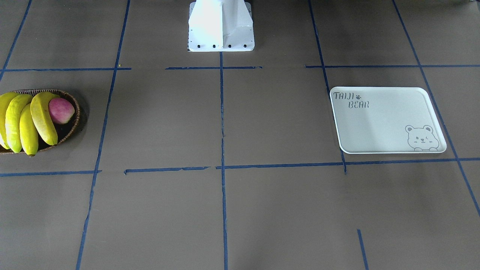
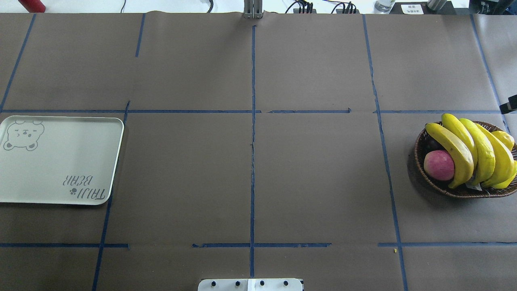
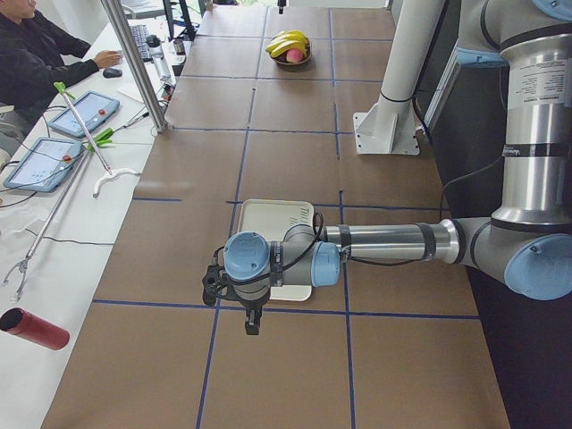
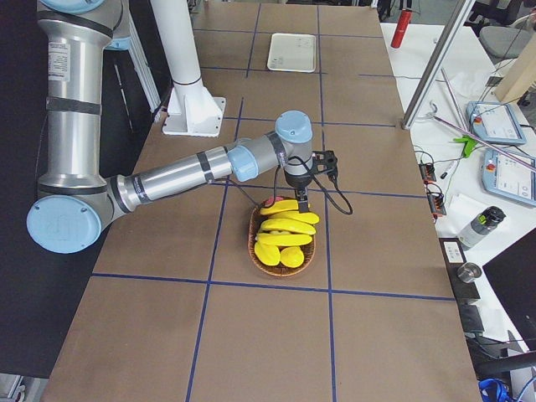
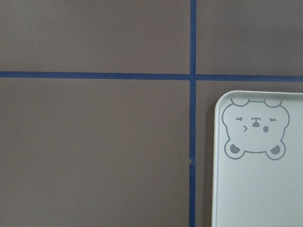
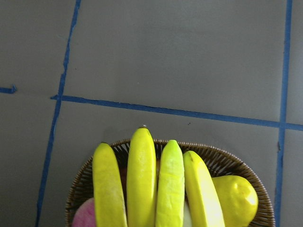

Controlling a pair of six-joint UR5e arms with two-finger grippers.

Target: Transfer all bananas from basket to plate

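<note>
Right now all four bananas (image 2: 480, 149) lie side by side in the basket (image 2: 418, 150), which sits on the bench (image 2: 315, 182) at the robot's right end. They arch across the wicker, and in the front-facing view their dark tips reach past the near rim. A pink-red apple (image 2: 438, 165) is tucked against the outermost banana on the side toward the bench's middle. A stubby yellow fruit (image 2: 505, 139) lies on the other side of the bunch.

The plate (image 2: 60, 161) lies flat at the robot's left end, well apart from the basket. Its bear drawing and "TAIJI BEAR" lettering sit in opposite corners.

The right arm (image 4: 184, 176) stretches out over the bench, and the right jaws hang pointing down above the apple end of the basket, clear of the fruit. They show in the right side view, but I cannot tell whether they are released or clenched. The right wrist view looks down on the bananas' ends and the basket rim.

The left arm (image 3: 384, 241) reaches across the plate, with the left jaws hanging above the bench just beside the plate's bear corner. Only the left side view shows them, and their state cannot be told either.
</note>
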